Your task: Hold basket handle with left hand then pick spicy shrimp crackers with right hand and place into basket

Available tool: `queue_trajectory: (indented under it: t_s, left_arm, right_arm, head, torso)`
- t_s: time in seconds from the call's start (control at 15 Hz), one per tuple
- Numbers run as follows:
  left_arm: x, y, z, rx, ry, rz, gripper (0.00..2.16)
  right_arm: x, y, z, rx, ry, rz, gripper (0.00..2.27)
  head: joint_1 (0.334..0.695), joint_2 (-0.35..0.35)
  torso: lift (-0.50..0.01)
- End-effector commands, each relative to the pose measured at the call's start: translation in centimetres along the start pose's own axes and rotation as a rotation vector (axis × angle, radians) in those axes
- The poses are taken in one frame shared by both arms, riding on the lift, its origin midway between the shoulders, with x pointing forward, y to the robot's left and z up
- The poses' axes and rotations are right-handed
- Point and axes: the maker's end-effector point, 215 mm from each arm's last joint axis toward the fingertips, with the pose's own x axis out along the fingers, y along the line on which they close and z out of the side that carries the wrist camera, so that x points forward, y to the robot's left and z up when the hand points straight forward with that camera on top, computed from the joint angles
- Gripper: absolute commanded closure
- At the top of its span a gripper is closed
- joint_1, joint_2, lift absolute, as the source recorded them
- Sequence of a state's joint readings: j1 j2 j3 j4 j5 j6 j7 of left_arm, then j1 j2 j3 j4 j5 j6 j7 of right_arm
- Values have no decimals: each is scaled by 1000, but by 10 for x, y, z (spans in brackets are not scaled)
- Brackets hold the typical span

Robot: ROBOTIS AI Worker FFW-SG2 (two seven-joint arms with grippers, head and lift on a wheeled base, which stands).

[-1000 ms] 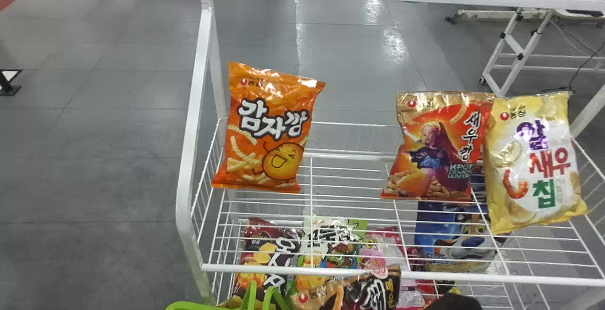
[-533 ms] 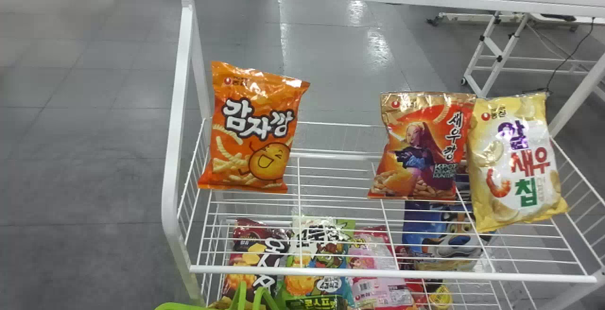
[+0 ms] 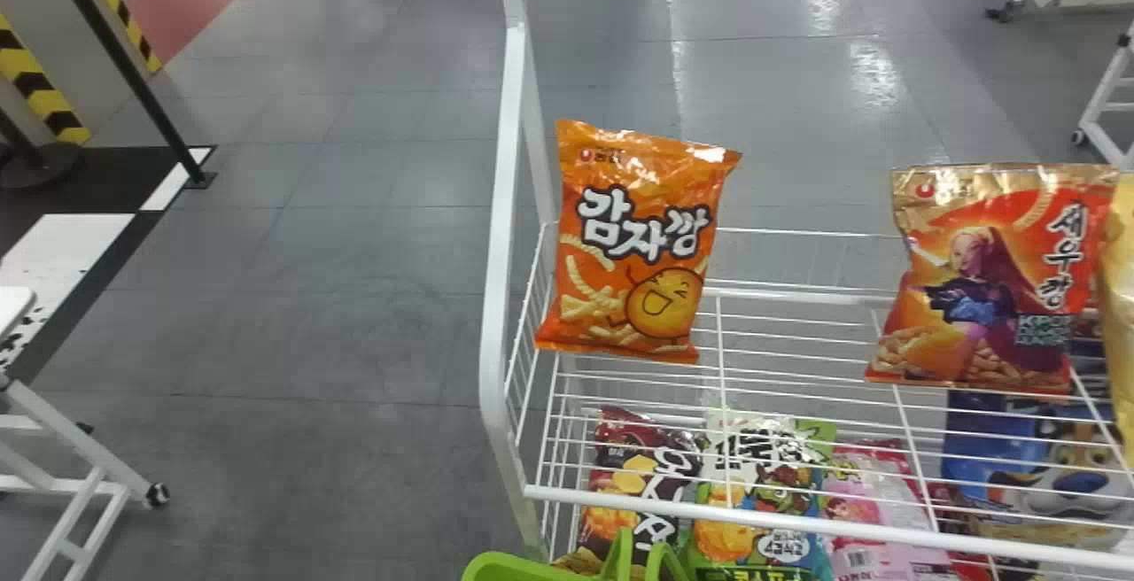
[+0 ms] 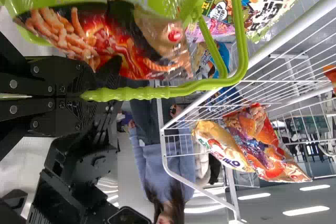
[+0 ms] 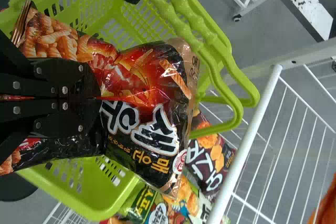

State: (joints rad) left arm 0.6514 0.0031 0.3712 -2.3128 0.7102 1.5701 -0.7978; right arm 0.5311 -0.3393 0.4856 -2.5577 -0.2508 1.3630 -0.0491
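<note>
Both basket [image 3: 507, 567] and rack [image 3: 499, 253] shifted right in head view.

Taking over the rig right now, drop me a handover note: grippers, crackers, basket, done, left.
Left gripper: shut on the basket handle.
Right gripper: shut on the spicy shrimp crackers.
Crackers: over the open green basket; can't tell if any part dips inside.
Done: handle held, crackers picked.
Left: likely lower them in, then release.
</note>
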Motion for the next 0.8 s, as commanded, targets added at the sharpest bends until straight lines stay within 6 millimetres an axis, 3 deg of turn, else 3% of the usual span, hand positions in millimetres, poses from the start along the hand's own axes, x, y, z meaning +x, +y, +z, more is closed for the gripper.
queue_trajectory:
  t_s: [0.0, 0.27, 0.47, 0.73]
  left_arm:
    - [1, -2, 0, -2, -2, -6, 1892]
    - [3, -4, -2, 5, 4, -6, 1892]
    - [4, -5, -3, 4, 7, -8, 1892]
    - [4, -4, -4, 2, 7, -6, 1892]
  right_arm:
    - [12, 12, -6, -8, 23, 28, 1690]
    - [34, 23, -10, -14, 40, 55, 1686]
    - [51, 28, 5, -14, -15, 67, 1686]
    - [64, 23, -8, -16, 27, 50, 1679]
  head:
    - [695, 197]
    - [695, 258]
    - [695, 298]
    - [695, 345]
  torso:
    - [-37]
    - [-37]
    - [-37]
    - [-37]
